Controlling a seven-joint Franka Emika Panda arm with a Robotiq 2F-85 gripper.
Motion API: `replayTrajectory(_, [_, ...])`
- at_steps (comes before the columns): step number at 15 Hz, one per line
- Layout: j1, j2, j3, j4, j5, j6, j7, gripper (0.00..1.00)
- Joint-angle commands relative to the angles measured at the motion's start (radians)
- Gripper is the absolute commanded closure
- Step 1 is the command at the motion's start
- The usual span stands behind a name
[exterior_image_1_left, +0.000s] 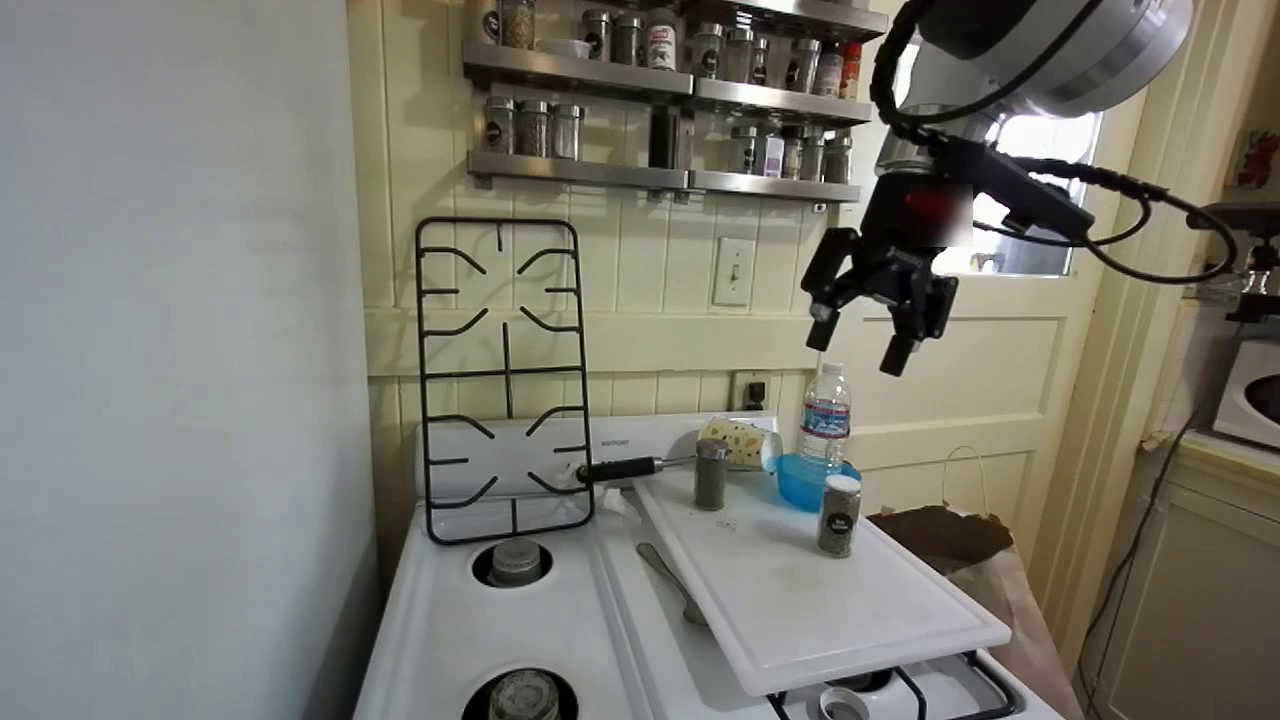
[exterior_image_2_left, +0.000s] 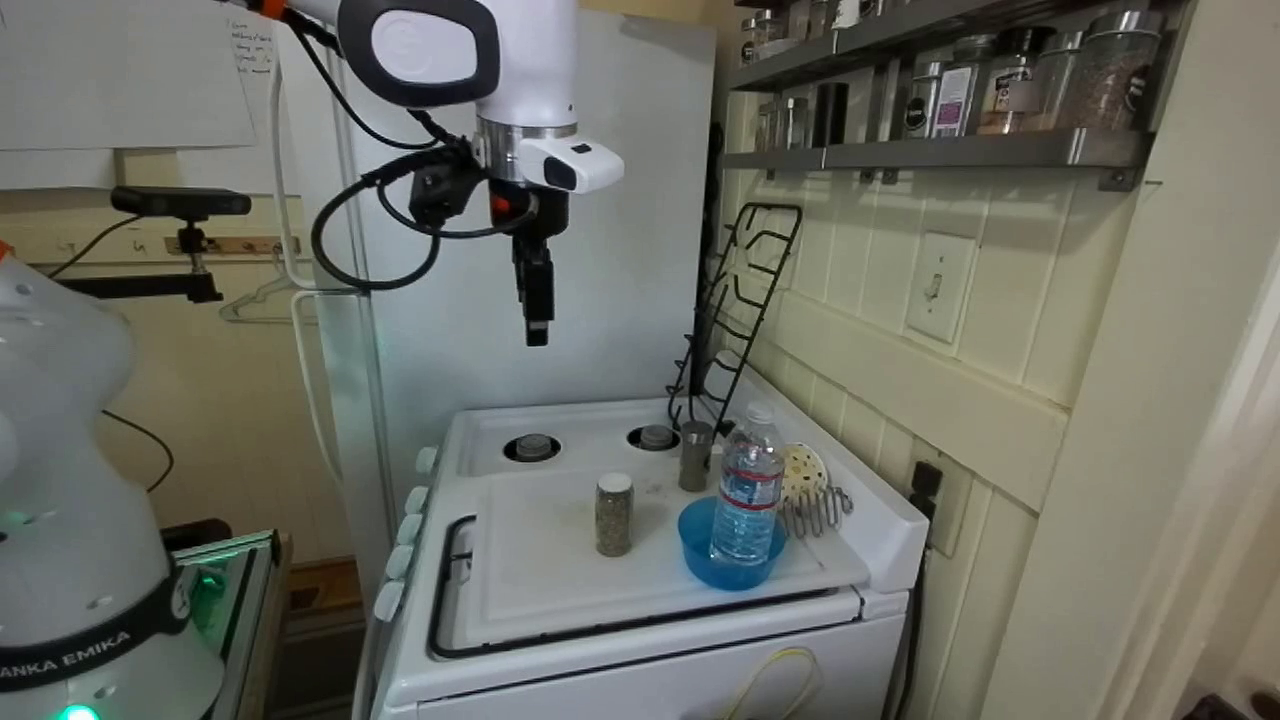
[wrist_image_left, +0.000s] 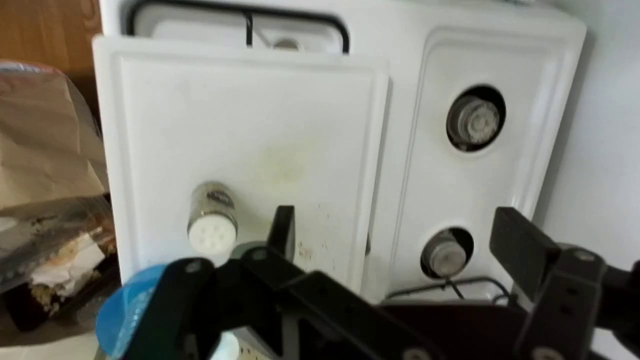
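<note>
My gripper (exterior_image_1_left: 858, 345) is open and holds nothing. It hangs in the air well above the stove, also in an exterior view (exterior_image_2_left: 537, 335) and the wrist view (wrist_image_left: 395, 225). Below it, a white board (exterior_image_1_left: 800, 610) lies over part of the stove. A white-capped spice jar (exterior_image_1_left: 839, 518) stands upright on the board, and also shows in the wrist view (wrist_image_left: 212, 217). A grey-lidded jar (exterior_image_1_left: 711, 475) stands farther back. A water bottle (exterior_image_2_left: 748, 490) stands in a blue bowl (exterior_image_2_left: 705, 550) on the board. The gripper touches none of them.
A black grate (exterior_image_1_left: 505, 373) leans upright at the stove's back. A spoon (exterior_image_1_left: 672, 585) lies beside the board. A patterned cup (exterior_image_1_left: 740, 443) and a black-handled utensil (exterior_image_1_left: 622, 468) lie at the back. Shelves (exterior_image_1_left: 580, 172) with jars hang above. A paper bag (wrist_image_left: 47, 140) stands beside the stove.
</note>
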Motion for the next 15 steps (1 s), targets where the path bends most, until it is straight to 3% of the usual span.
replayTrajectory(1, [0.019, 0.012, 0.044, -0.056, 0.091, 0.277, 0.009, 0.0])
replayTrajectory(3, [0.044, 0.022, 0.082, -0.079, 0.105, 0.453, 0.007, 0.0])
replayTrajectory(4, [0.023, 0.027, 0.133, -0.095, 0.115, 0.54, -0.007, 0.0])
replayTrajectory(6, [0.051, 0.064, 0.168, -0.132, 0.037, 0.715, 0.022, 0.0])
replayTrajectory(8, [-0.02, 0.109, 0.252, -0.167, -0.077, 0.841, 0.125, 0.0])
replayTrajectory(10, [-0.11, 0.137, 0.325, -0.199, -0.211, 0.859, 0.249, 0.0])
replayTrajectory(11, [-0.117, 0.141, 0.328, -0.2, -0.238, 0.805, 0.276, 0.0])
replayTrajectory(12, [-0.046, 0.132, 0.269, -0.183, -0.187, 0.829, 0.216, 0.0])
replayTrajectory(15, [-0.082, 0.156, 0.29, -0.196, -0.231, 0.828, 0.253, 0.0])
